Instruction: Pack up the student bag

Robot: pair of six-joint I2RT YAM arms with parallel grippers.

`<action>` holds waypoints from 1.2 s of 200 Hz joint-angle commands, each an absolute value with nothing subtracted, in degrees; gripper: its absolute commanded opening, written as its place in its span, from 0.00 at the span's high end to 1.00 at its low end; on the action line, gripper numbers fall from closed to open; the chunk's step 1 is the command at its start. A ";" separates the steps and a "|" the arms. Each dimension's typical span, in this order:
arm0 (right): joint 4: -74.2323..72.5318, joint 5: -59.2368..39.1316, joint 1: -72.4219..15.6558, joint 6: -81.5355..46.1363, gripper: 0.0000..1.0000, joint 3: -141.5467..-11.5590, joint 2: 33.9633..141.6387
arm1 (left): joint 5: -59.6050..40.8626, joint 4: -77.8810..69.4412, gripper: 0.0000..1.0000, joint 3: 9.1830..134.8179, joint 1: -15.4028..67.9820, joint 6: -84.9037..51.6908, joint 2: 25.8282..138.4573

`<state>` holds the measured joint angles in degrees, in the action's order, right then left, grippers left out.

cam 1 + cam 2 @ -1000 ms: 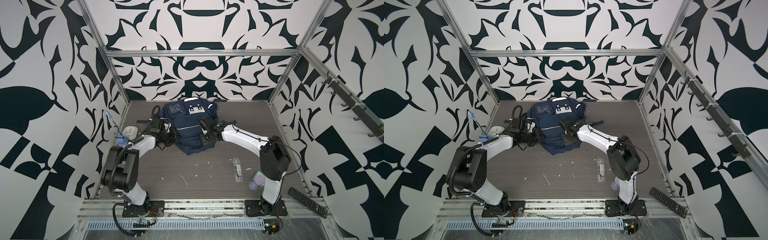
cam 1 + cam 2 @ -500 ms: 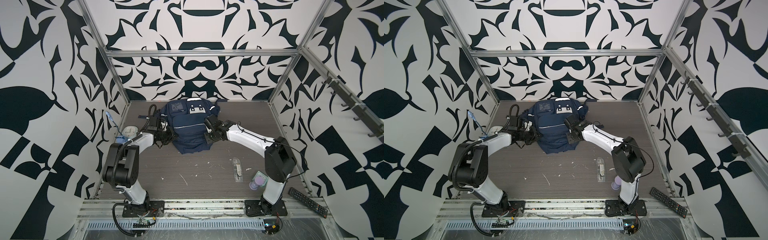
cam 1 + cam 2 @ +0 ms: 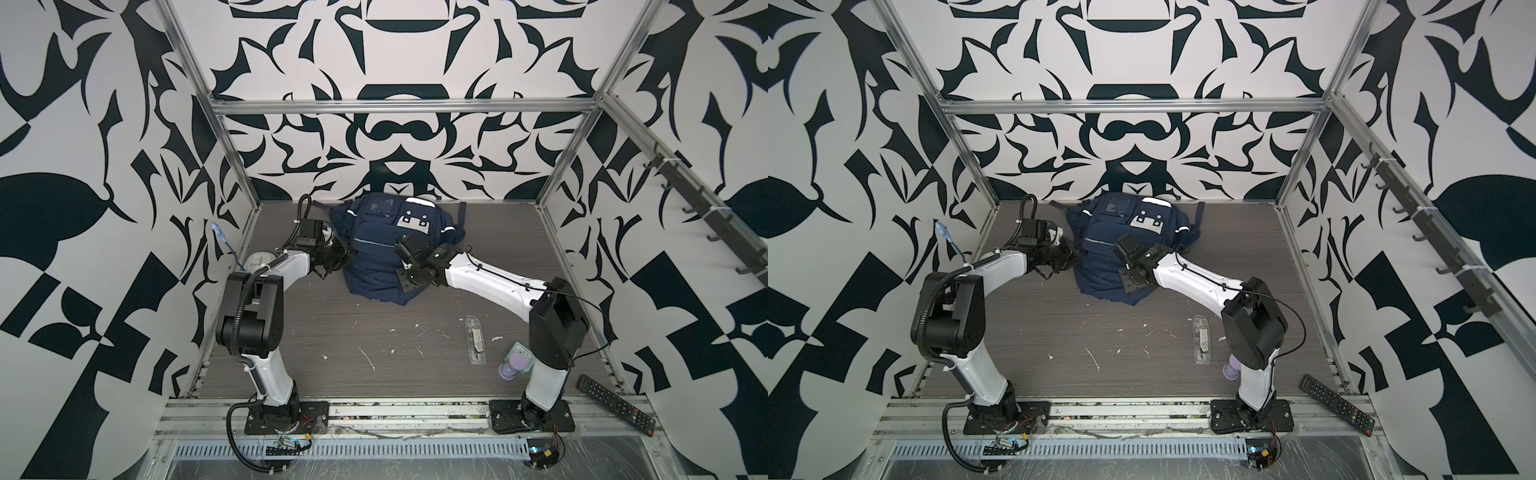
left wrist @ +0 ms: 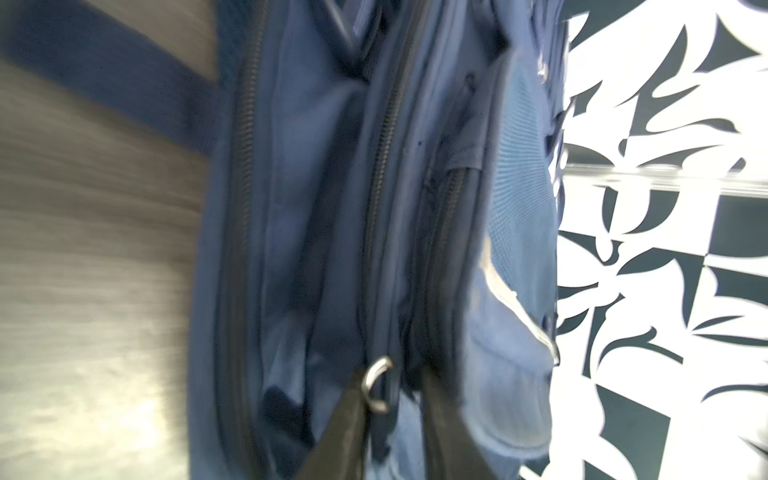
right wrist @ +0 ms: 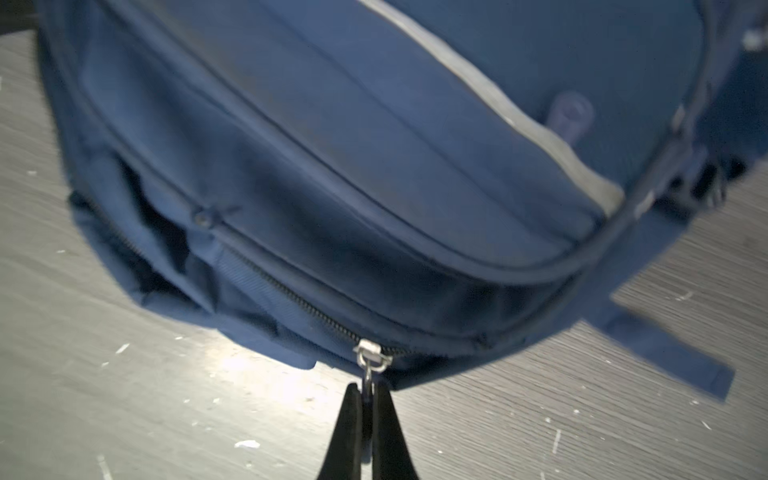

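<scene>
The navy student bag (image 3: 384, 243) (image 3: 1121, 237) lies at the back of the table, patch side up. My left gripper (image 3: 341, 255) (image 3: 1074, 253) is at its left side. In the left wrist view the left gripper (image 4: 395, 419) is open, its fingers (image 4: 345, 424) apart against the bag (image 4: 324, 208), with a metal zip ring (image 4: 376, 384) beside one finger. My right gripper (image 3: 404, 286) (image 3: 1130, 286) is at the bag's near right edge. In the right wrist view the right gripper (image 5: 368, 399) is shut on the zip pull (image 5: 371, 357) of the bag (image 5: 374, 145).
In a top view a clear flat case (image 3: 475, 345) and a purple bottle (image 3: 513, 365) lie near the right arm's base, and a black remote (image 3: 615, 409) lies on the front rail. A white round object (image 3: 259, 261) sits by the left wall. White scraps dot the table.
Both arms and the bag have moved a little. The left gripper's jaws have opened. The right gripper stays shut on the zip pull.
</scene>
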<state>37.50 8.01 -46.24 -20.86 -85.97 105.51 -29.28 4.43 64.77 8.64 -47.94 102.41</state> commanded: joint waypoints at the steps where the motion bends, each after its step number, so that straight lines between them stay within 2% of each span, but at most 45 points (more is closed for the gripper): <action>1: 39.46 5.90 -48.04 -21.41 1.00 -89.47 106.20 | -29.28 1.93 0.59 65.09 8.80 -48.46 100.83; 23: 39.59 5.37 -48.51 -21.18 1.00 -90.50 106.74 | -29.68 2.40 0.48 62.41 8.81 -48.03 98.02; 61: 39.20 4.09 -49.02 -21.20 1.00 -90.92 106.44 | -30.26 2.64 0.40 55.89 9.96 -48.36 92.52; 104: 38.91 2.84 -49.20 -21.09 1.00 -91.99 107.04 | -29.53 1.11 0.39 52.24 14.84 -50.41 90.68; 160: 39.24 1.42 -49.97 -20.94 1.00 -95.19 108.57 | -31.09 -5.38 0.40 53.64 20.40 -55.21 96.50; 171: 39.42 1.32 -50.17 -20.94 1.00 -95.62 109.04 | -31.33 -6.31 0.43 53.74 20.94 -55.88 97.52; 195: 39.75 1.34 -50.91 -20.93 1.00 -96.59 109.60 | -31.13 -7.05 0.54 53.61 21.01 -56.39 97.85; 219: 39.80 1.40 -51.17 -20.76 1.00 -96.86 109.69 | -30.58 -6.03 0.68 54.41 20.92 -55.40 97.38; 240: 39.87 1.99 -51.21 -20.59 1.00 -96.05 109.60 | -30.13 -3.85 0.86 55.68 20.40 -53.64 96.96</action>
<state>40.99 3.49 -49.76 -20.84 -93.73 111.46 -29.34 -3.62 53.28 20.21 -55.31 97.58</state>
